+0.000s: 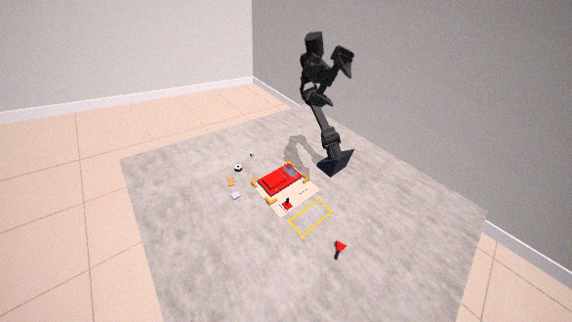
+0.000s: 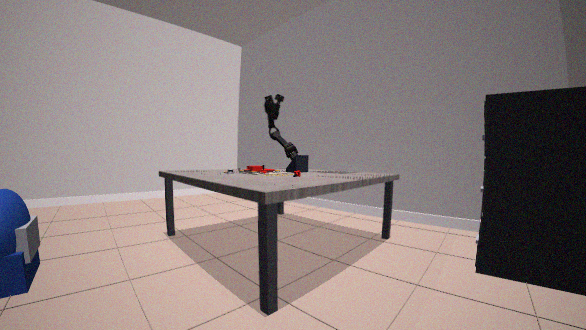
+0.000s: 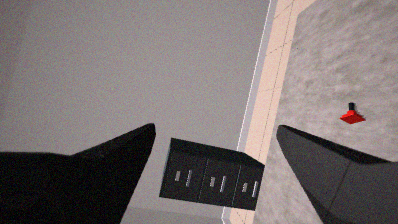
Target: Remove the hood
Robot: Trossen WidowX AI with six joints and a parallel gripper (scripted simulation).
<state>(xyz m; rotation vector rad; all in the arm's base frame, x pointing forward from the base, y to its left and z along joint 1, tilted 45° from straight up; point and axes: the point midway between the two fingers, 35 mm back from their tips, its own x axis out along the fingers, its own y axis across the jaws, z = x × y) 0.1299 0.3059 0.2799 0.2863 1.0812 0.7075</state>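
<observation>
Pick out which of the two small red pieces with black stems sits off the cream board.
The outer red piece, directly on the grey tabletop; the other red piece is on the cream board.

Black jointed arm [image 1: 319, 117] [image 2: 281, 139], tapered dark jaws

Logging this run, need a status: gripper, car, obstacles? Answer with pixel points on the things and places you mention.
Gripper [image 1: 347, 65] [image 3: 215, 129] open, raised, holding nothing. Toy car [image 1: 274, 181] outside yellow outline [image 1: 296, 229]. Obstructions: cannot tell.

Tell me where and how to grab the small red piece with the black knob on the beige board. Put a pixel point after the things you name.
Pinch the black knob [image 1: 287, 200] from straight above, one finger on each side. It stands up from the low red base [image 1: 287, 205], which probably offers fingers less to hold.
</observation>
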